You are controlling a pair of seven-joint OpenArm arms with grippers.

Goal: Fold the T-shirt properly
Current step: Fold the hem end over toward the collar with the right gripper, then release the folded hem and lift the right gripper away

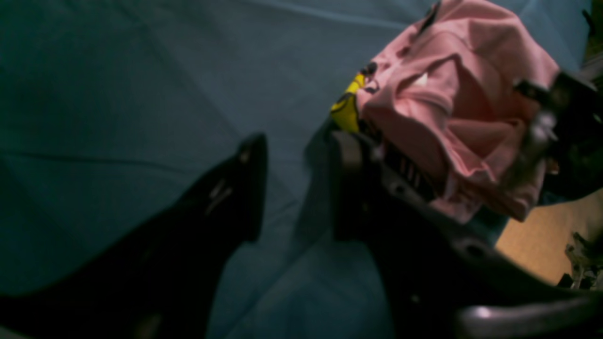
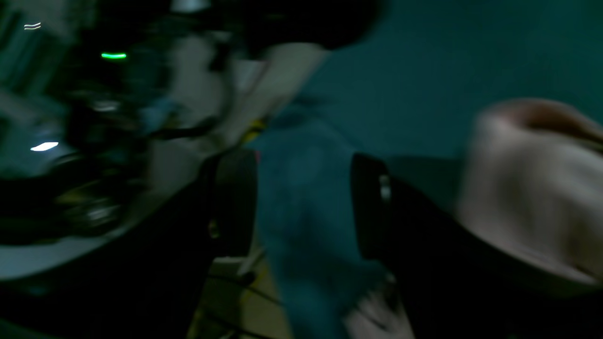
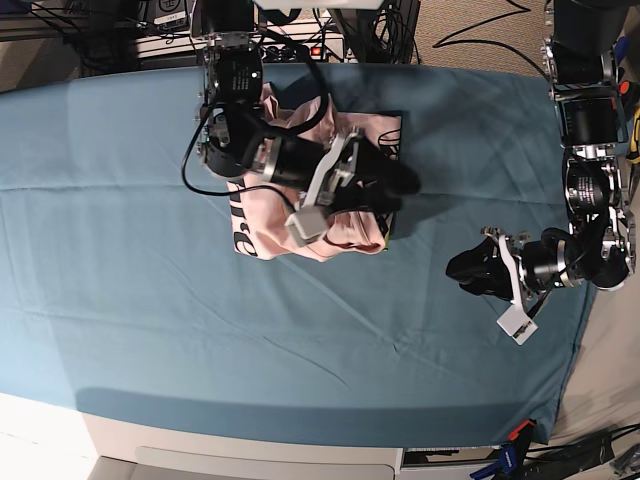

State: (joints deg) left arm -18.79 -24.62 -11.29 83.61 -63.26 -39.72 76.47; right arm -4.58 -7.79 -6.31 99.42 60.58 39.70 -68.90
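Your T-shirt sits bunched in a rough pink heap on the teal cloth, near the table's far edge, black lettering showing at its near-left corner. Your right gripper hangs over the heap's right side; in the right wrist view its jaws stand apart with only teal cloth between them, holding nothing. Your left gripper is well apart from the shirt, high over bare cloth, jaws parted and empty. No containers in view. Right wrist view is blurred.
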